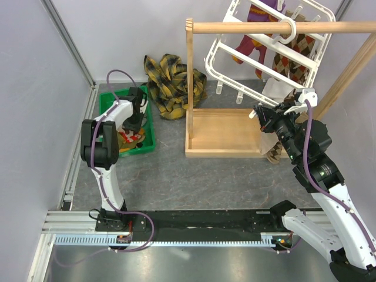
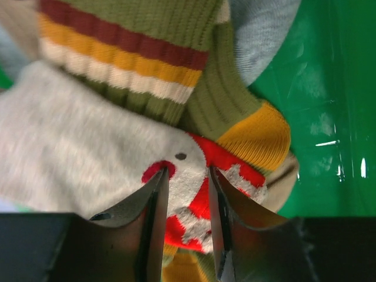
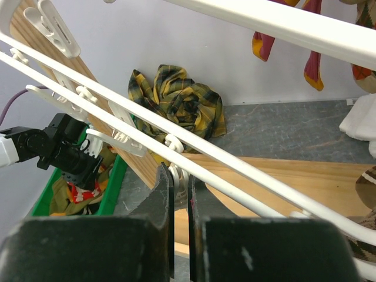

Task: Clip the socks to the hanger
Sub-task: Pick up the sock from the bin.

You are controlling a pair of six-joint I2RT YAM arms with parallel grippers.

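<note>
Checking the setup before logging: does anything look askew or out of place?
The hanger hangs steeply tilted on the wooden rod, not level. A plaid cloth lies crumpled on the table.

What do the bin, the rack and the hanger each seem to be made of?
The bin looks like glossy green plastic: sharp light glints on its smooth floor. The rack looks like bare pale wood: matte, with an even tan tone and a round rod. The hanger is probably smooth white plastic: thin moulded bars with small clips.
</note>
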